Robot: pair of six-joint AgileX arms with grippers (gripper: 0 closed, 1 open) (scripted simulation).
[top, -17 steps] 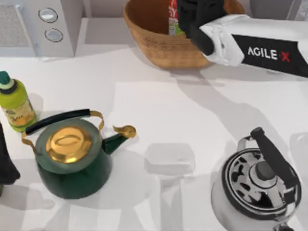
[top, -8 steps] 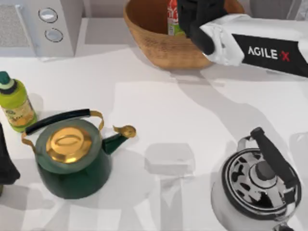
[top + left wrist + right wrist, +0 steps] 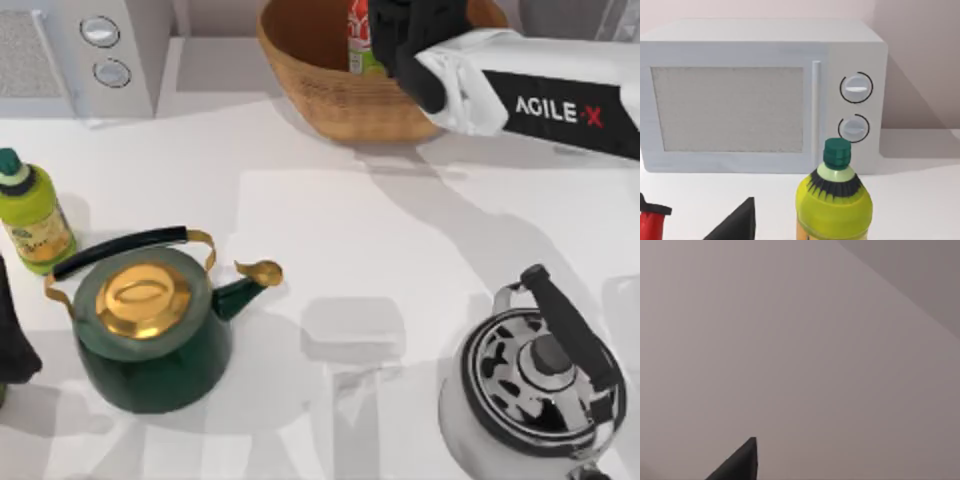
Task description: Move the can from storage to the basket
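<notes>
Top view shows the right gripper (image 3: 385, 35) reaching over the far rim of the basket (image 3: 330, 100) at the back of the bench (image 3: 400, 230), with the can (image 3: 358, 38) upright at its side, red top and green base inside the basket's walls. I cannot tell whether the fingers are clamped on the can or parted, since the dark gripper body hides them. The step in hand looks like the release into the basket: done well, it means the can's base settles on the basket floor before the fingers part, and the gripper then lifts straight up so it neither tips the can nor catches the woven rim. The left arm (image 3: 12, 340) sits parked at the bench's left edge, near the yellow-green bottle (image 3: 30, 215) and the green kettle (image 3: 150, 330); a chrome kettle (image 3: 530, 390) stands at the right.
</notes>
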